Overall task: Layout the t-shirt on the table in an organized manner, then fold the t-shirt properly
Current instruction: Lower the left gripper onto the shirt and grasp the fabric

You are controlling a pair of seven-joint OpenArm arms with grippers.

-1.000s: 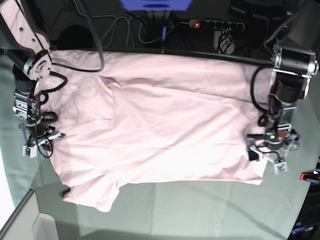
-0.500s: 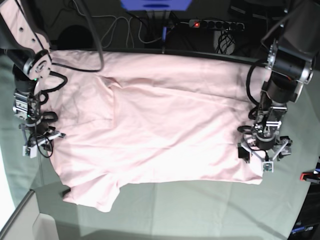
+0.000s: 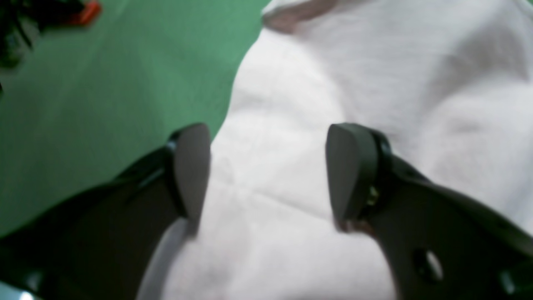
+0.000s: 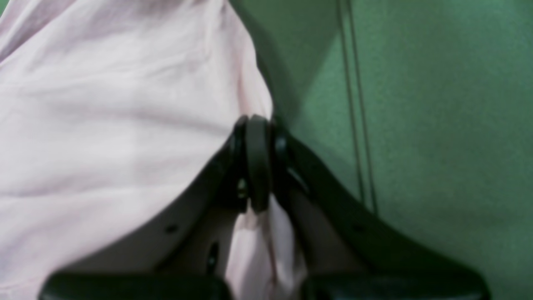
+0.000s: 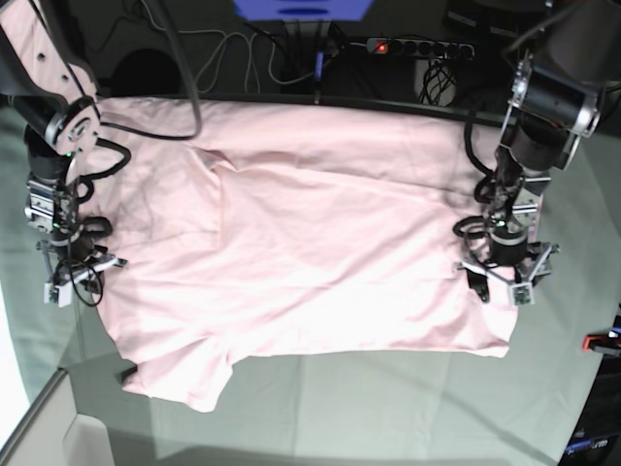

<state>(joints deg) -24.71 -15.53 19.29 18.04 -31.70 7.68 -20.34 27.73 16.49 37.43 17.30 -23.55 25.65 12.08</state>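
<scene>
Left gripper [image 5: 502, 282] at right of the base view, jaws apart, tilted well off vertical over the shirt's right border, fabric between the fingers [image 3: 189, 171] but not pinched. Right gripper [image 4: 258, 162] at far left, pressed together on a fold of the t-shirt [image 5: 301, 252]. T-shirt spread flat, long axis running left to right across the table [image 5: 388, 408], one sleeve hanging toward lower left. Both arms descending from the upper corners, wrists bent down.

bare table [image 5: 388, 408] near, cables [image 5: 233, 49] behind, seemingly
</scene>
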